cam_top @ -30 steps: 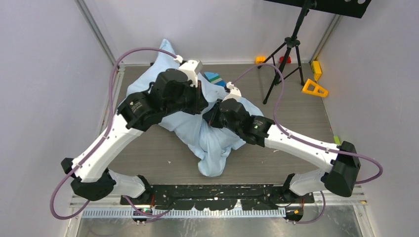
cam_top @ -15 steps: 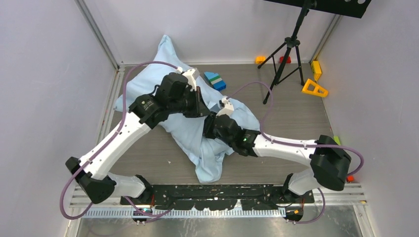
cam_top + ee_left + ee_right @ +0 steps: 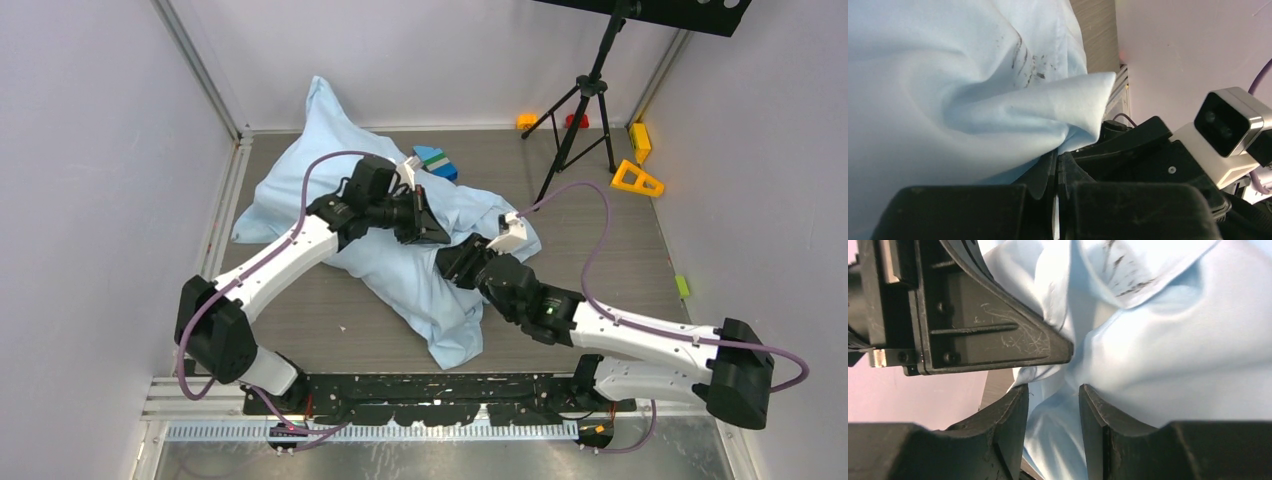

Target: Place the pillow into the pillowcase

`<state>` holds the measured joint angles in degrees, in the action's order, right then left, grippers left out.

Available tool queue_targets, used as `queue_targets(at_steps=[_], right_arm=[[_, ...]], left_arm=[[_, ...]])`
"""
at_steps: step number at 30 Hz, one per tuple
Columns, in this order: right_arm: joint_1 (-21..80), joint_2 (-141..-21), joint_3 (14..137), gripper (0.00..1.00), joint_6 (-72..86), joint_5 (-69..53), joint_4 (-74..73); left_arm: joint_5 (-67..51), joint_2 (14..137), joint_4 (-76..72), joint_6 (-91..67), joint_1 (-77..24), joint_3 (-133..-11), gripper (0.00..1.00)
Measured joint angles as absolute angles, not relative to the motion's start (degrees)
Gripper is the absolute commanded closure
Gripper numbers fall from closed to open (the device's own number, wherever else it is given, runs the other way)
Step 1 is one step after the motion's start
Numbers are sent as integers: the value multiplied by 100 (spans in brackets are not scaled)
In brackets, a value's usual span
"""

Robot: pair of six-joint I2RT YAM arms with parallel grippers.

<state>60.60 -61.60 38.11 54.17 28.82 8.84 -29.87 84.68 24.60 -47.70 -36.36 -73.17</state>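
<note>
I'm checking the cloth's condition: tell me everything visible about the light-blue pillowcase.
The thin, wrinkled light-blue fabric pillowcase lies bunched diagonally across the grey wood-grain table, one corner propped against the back wall. Dark smudges mark one fold. The left gripper is shut on a fold; the right gripper is open beside it.

Cloth hides part of the table!
No pillow fabric on show, the pillowcase (image 3: 330,200) wraps whatever plumps it; the toy blocks (image 3: 440,165) sit beside the left arm's wrist, the tripod (image 3: 585,100) top runs off the upper edge, and the left gripper (image 3: 1057,172) fingers are cropped below.
</note>
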Motion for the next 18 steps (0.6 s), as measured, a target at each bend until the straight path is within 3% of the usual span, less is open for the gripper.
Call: queue_targets(at_steps=[8, 13, 18], right_arm=[[6064, -5625, 3916, 52, 5317, 3387, -30], [6064, -5509, 4963, 40, 4871, 3739, -974], [5430, -5852, 6189, 38, 4259, 3385, -1758]], left_arm=[[-3533, 8534, 2088, -4735, -3514, -6829, 100], [-3514, 8952, 2311, -4289, -3511, -6571, 100], [-3319, 9030, 2786, -3824, -3514, -6451, 100]])
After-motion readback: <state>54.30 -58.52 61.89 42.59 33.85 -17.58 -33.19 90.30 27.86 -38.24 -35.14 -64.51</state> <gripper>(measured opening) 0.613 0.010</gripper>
